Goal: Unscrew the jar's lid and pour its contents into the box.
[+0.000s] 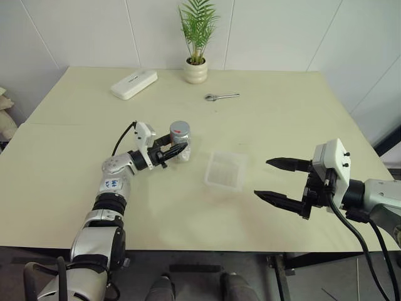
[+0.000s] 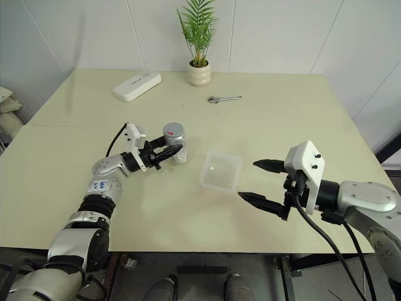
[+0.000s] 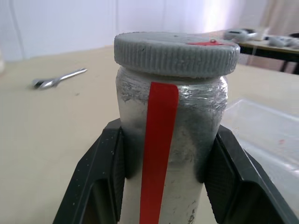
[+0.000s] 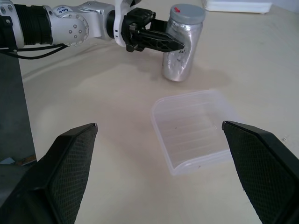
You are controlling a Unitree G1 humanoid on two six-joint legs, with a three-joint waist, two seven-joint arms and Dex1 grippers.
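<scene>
The jar (image 1: 180, 143), silvery with a red strip down its side, stands on the table left of centre. Its grey ribbed lid (image 3: 176, 53), with a red mark on top, sits on the jar. My left gripper (image 1: 178, 150) is shut on the jar's body below the lid, one black finger (image 3: 105, 172) pressing each side. The contents are hidden inside the closed jar. The clear square box (image 1: 225, 169) lies just right of the jar. My right gripper (image 1: 262, 177) hovers open on the box's right side, holding nothing.
A white oblong case (image 1: 134, 84) lies at the back left. A potted plant (image 1: 195, 71) stands at the back centre, with a metal wrench (image 1: 221, 96) on the table near it. The table's front edge runs close under both arms.
</scene>
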